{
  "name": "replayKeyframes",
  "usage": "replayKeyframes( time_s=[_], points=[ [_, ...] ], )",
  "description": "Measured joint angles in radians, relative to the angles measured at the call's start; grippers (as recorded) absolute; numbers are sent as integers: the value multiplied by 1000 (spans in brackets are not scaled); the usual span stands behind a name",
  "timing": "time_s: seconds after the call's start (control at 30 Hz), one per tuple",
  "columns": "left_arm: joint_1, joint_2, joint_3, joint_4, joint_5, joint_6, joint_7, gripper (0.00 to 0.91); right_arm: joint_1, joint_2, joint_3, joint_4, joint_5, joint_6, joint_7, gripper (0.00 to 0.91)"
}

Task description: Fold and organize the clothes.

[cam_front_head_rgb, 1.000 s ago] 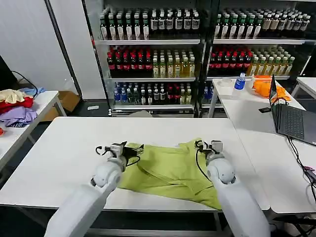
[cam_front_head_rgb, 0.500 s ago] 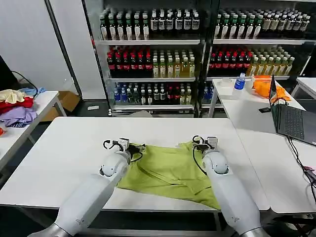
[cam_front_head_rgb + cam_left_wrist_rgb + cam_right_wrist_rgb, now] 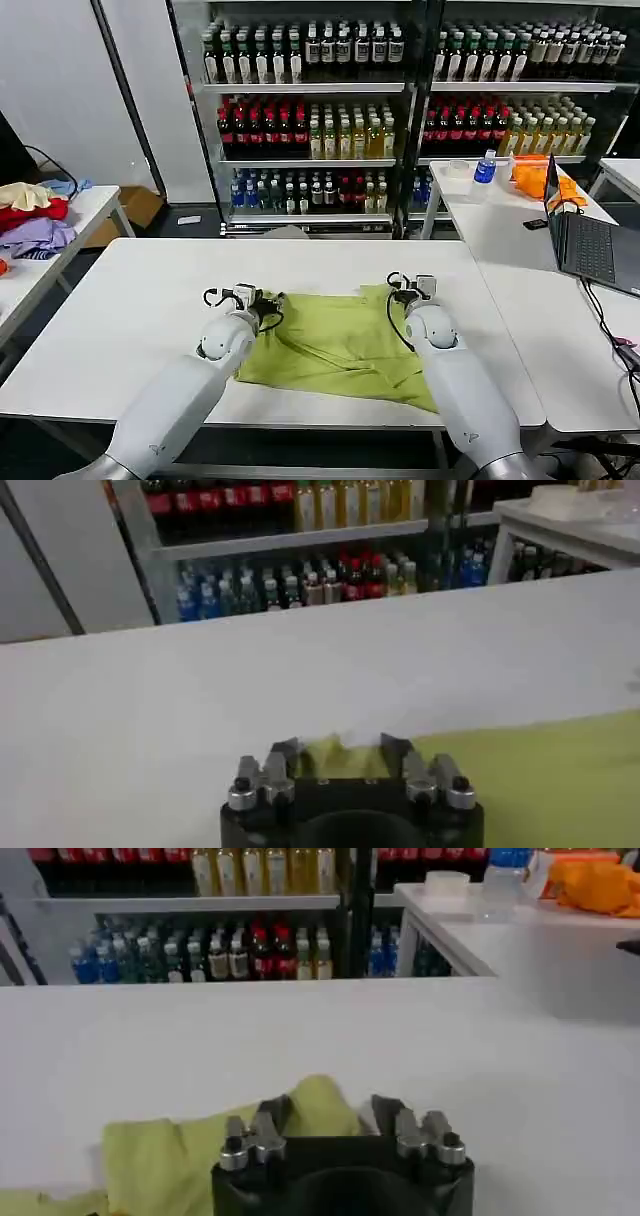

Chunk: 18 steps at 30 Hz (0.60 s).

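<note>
**Both claws at the far corners of the lime t-shirt**

You have the plain lime-green short-sleeved cotton t-shirt (image 3: 335, 345) lying crumpled and partly doubled over on the white bench (image 3: 130, 300), near the middle of its width and closer to the robot's edge than to the far edge. Its far hem runs between the two arms, and a loose flap trails toward the robot's right at the near side.

Your left claw (image 3: 262, 300) sits low at the shirt's far left corner. In the left wrist view the left claw (image 3: 340, 752) has its two grey fingers (image 3: 283, 756) near the bench surface, with a small ridge of lime cloth (image 3: 520, 770) between them; you cannot tell from this whether the cloth is pinched.

Your right claw (image 3: 407, 289) is at the shirt's far right corner. The right claw (image 3: 325, 1110) has its fingers (image 3: 272, 1118) closed, with a raised fold of the lime fabric (image 3: 160, 1148) bunched at them and spilling to one side.

Beyond the bench you see shelves of bottled drinks (image 3: 320, 120). An open dark laptop (image 3: 585, 235) rests on the neighbouring white table on the robot's right.
</note>
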Motion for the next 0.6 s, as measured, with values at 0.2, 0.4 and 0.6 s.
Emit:
replayKeyframes(
  time_s=[0.2,0.4,0.6],
  points=[
    [14,13,-11,-10,-8,2,4,20,7,5,-5,0,2,5,-4,0],
    [30,33,-26,-33,-17,2,8,20,18,7,-5,5,3,24,-11,0],
    [42,52,-40,-51,-27,0,12,20,24,4,-3,26,-5,51,-17,0]
  ],
)
